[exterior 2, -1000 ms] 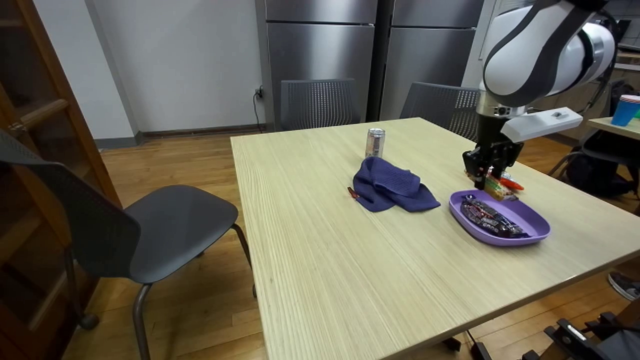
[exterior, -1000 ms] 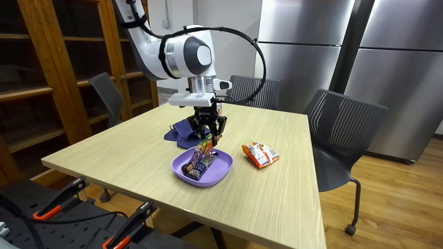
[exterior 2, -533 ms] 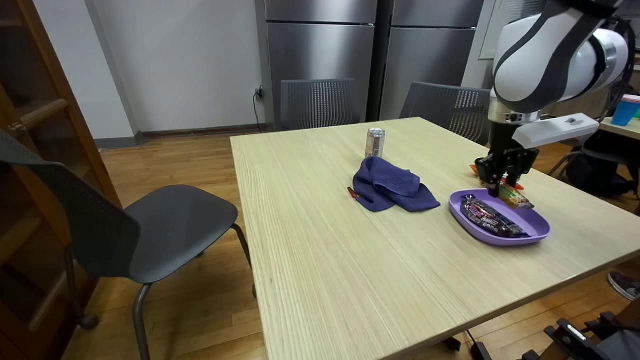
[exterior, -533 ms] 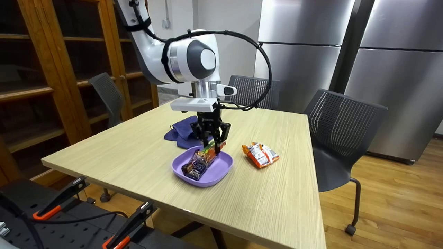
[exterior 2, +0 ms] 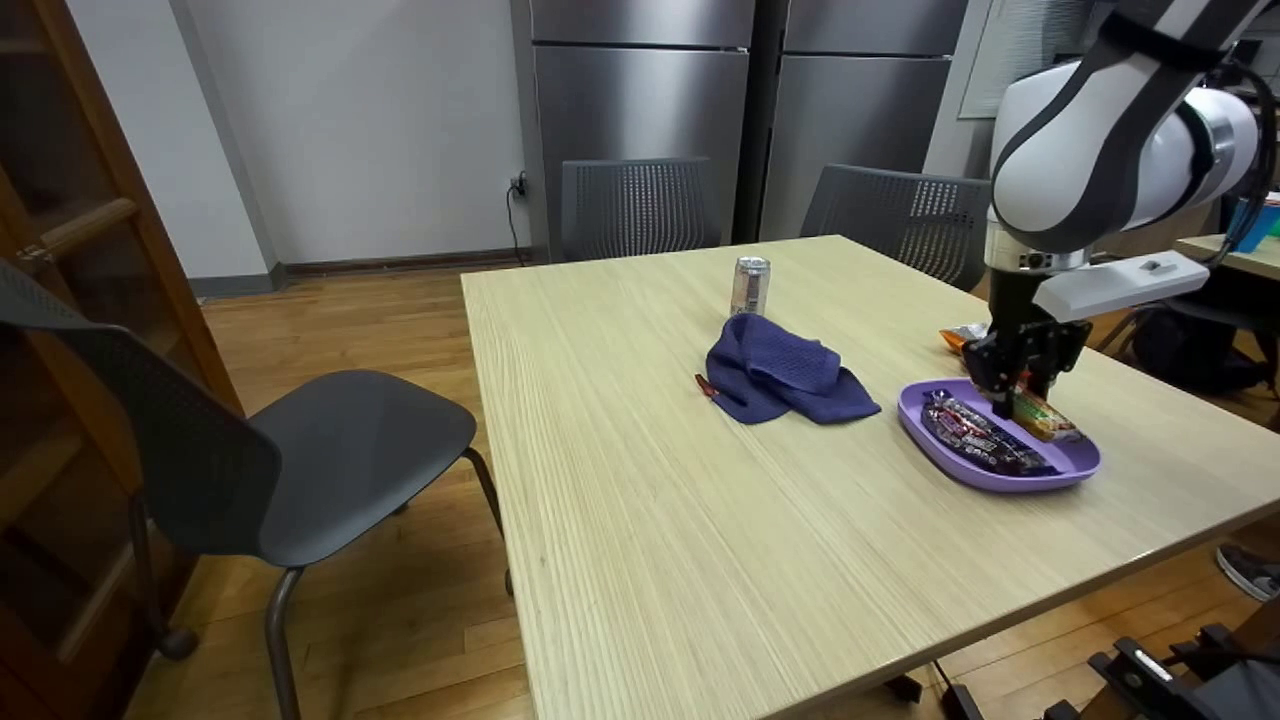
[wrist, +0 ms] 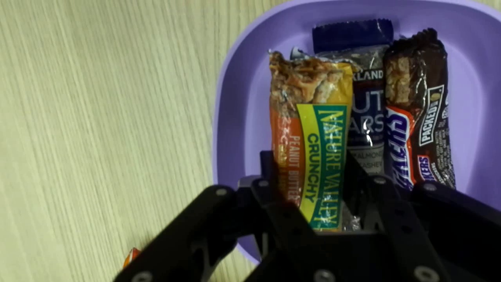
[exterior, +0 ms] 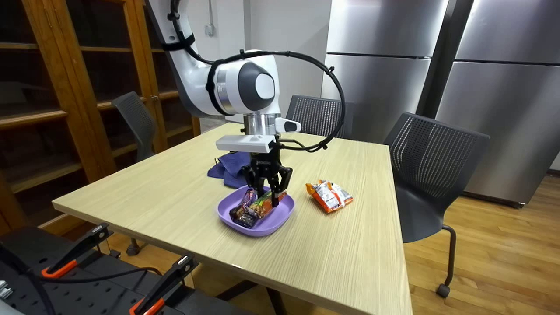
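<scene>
Over the purple plate [wrist: 229, 117], your jaws are clamped on a Nature Valley peanut butter bar [wrist: 313, 149], one against each of its long sides. Your wrist view shows the printed face turned up, with the far end reaching out past the tips of the jaws. You have the bar within the plate's rim, where, seen from the wrist, it covers part of a dark Kirkland nut bar [wrist: 368, 117]; you cannot tell from these angles whether the two touch. Right next to that nut bar, on the side away from the one you hold, a brown Snickers bar [wrist: 419, 113] lies on the plate. The plate itself sits on the pale wooden surface [exterior 2: 620, 480]. In both exterior views you can see an orange-and-white snack bag [exterior: 330, 196] near the plate but apart from it. Off another side is a dark blue cloth [exterior 2: 785, 372], crumpled in a heap, with a small red item [exterior 2: 707, 386] just at its edge and a silver can [exterior 2: 750, 286] standing upright behind it. Beyond, gray chairs [exterior: 431, 162] stand around the surface, and steel refrigerators [exterior: 376, 92] rise behind them.
</scene>
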